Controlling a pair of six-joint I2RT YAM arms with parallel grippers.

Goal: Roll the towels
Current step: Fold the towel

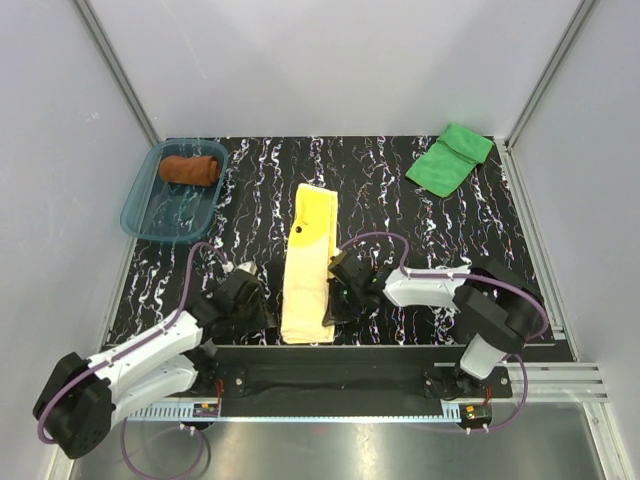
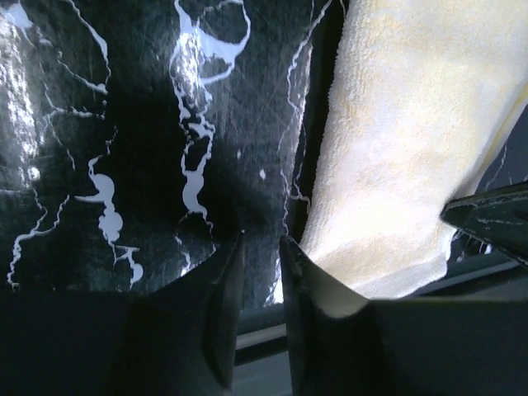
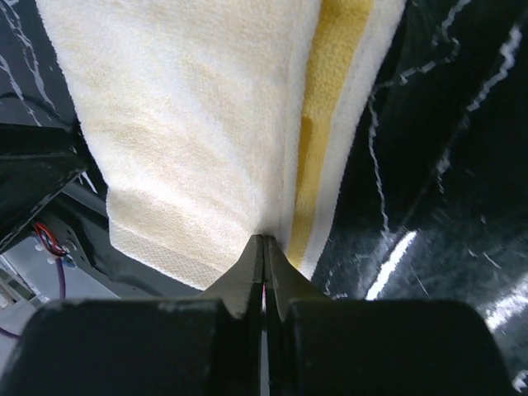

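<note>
The pale yellow towel (image 1: 308,262) lies flat and long in the middle of the mat, its near end at the front edge. My left gripper (image 1: 266,308) sits low just left of that near end. In the left wrist view it (image 2: 262,247) is open by a narrow gap with only mat between the jaws, and the towel (image 2: 412,140) lies against its right finger. My right gripper (image 1: 330,300) is on the towel's right side. In the right wrist view it (image 3: 264,241) is shut, its empty tips at the towel (image 3: 190,124). The rust-brown towel (image 1: 190,168) lies rolled in the tray. The green towel (image 1: 450,158) lies folded at the far right.
The translucent teal tray (image 1: 140,215) stands at the far left of the black marbled mat (image 1: 400,210). A metal rail with cables (image 1: 540,375) runs along the near edge. Grey walls close the back and sides.
</note>
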